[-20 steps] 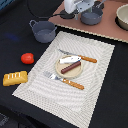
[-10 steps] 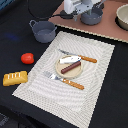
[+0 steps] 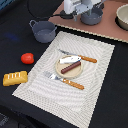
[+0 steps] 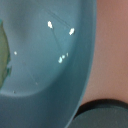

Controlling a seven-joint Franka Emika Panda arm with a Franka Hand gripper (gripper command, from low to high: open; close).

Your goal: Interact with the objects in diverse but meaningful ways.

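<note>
From the near-left bread loaf (image 3: pixel 15 78) and tomato (image 3: pixel 27 58), past the sausage (image 3: pixel 70 66) mid-surface, the claw (image 3: pixel 85 11) hangs directly over the far-edge grey pot (image 3: pixel 92 18), wide open.

Our arm reaches in along the far edge of the scene, its white wrist and gripper (image 3: pixel 82 7) held low there. The jaws stand wide open.

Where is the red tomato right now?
In the exterior view, the red tomato sits on the dark table at the left, just above the yellow bread loaf and beside the striped placemat.
</note>
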